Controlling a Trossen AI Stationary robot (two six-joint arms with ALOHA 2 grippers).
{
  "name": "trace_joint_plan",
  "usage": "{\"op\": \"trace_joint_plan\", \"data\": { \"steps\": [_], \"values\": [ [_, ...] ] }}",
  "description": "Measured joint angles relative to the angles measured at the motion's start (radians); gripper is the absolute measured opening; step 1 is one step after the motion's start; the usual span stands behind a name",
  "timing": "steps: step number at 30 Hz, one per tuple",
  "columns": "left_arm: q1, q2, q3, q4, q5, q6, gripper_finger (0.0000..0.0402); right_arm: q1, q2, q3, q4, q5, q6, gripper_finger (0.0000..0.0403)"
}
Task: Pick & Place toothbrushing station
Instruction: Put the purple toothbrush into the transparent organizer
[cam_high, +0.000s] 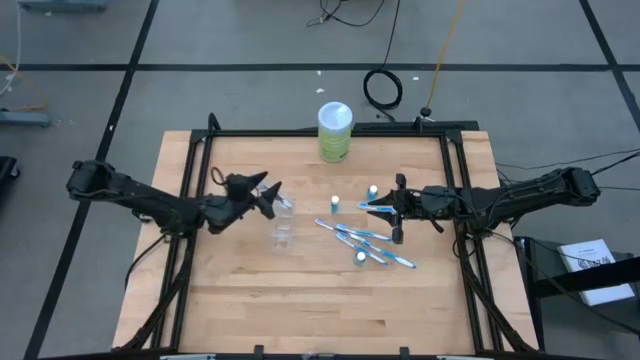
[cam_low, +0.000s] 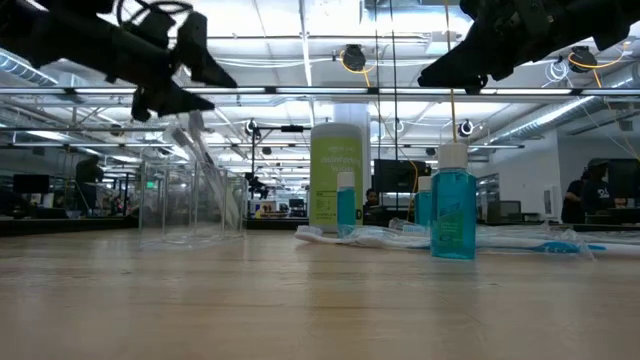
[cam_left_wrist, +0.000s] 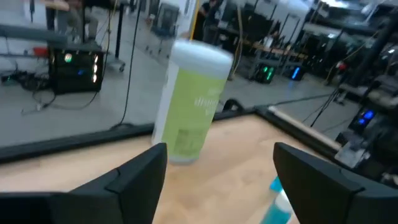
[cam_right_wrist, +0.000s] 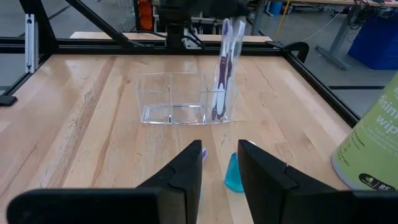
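A clear plastic holder stands on the table left of the middle. In the right wrist view the holder has two purple-and-white toothbrushes standing in it, leaning on its rim. My left gripper hangs open just above and beside the holder, empty. Several toothbrushes lie flat right of the middle, among three white-capped teal tubes that stand upright. My right gripper hovers high over the nearest toothbrush, its fingers narrowly apart; a teal shape shows through the gap.
A green canister with a white lid stands at the table's far edge, also in the left wrist view. A black frame rims the wooden table. Bare wood lies along the near side.
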Motion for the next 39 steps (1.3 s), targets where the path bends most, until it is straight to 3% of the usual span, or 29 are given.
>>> {"op": "trace_joint_plan", "data": {
  "steps": [6, 9, 12, 22, 31, 39],
  "values": [
    [-0.033, -0.125, 0.000, 0.000, 0.000, 0.109, 0.0301, 0.000, 0.064, -0.031, 0.133, -0.090, 0.046, 0.0098],
    [-0.042, -0.159, 0.000, 0.004, 0.000, 0.121, 0.0299, 0.001, 0.170, -0.049, 0.292, -0.106, 0.049, 0.0102],
    [-0.045, -0.165, 0.000, 0.005, 0.000, 0.122, 0.0303, 0.000, 0.310, -0.015, 0.344, -0.106, 0.012, 0.0113],
    [-0.045, -0.154, 0.000, 0.003, 0.000, 0.123, 0.0300, -0.005, 0.729, 0.304, 0.153, -0.104, -0.043, 0.0192],
    [-0.045, -0.153, 0.000, -0.039, 0.009, 0.098, 0.0300, -0.037, 0.943, 0.449, 0.065, -0.100, -0.062, 0.0176],
    [-0.045, -0.153, 0.000, -0.080, 0.010, 0.071, 0.0303, -0.056, 0.985, 0.456, 0.020, -0.045, -0.039, 0.0165]
  ]
}}
